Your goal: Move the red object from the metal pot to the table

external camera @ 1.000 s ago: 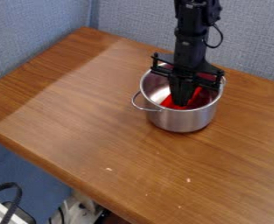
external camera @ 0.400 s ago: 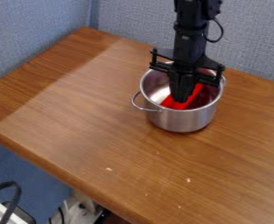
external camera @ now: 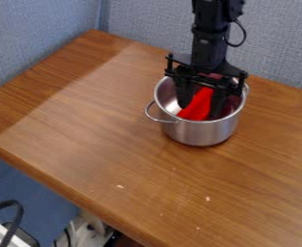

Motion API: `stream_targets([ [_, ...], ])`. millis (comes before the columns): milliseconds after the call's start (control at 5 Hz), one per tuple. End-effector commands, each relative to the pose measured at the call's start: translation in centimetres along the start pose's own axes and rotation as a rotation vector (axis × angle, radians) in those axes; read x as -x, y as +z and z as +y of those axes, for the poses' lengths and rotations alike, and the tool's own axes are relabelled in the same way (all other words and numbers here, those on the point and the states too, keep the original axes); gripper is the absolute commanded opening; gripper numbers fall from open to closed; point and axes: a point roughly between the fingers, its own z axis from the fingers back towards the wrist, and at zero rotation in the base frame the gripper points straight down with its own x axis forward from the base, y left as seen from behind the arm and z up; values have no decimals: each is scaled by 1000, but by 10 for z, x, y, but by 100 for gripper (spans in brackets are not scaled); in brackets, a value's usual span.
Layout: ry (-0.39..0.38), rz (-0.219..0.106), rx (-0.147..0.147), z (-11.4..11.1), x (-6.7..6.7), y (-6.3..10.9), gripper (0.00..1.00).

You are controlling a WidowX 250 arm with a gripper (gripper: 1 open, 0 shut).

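End effector (external camera: 204, 90) down, fingers apart

The metal pot (external camera: 201, 118) stood upright on the table (external camera: 89, 106), toward its far right part. It was small, round and shiny, with straight steel sides and a small handle showing on its left. The red object (external camera: 200, 105) lay inside the pot, a bright red elongated piece leaning tilted against the inner wall, its upper part partly hidden. The table was a broad brown wooden top with visible grain and a rounded edge.
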Motion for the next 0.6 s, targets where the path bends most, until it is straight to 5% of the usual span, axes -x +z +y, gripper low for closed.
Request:
stream_targets([
  [0, -17, -90, 17, -8, -4, 27, 0],
  [200, -15, -89, 17, -8, -3, 26, 0],
  [400, -16, -90, 16, -9, -3, 25, 100],
])
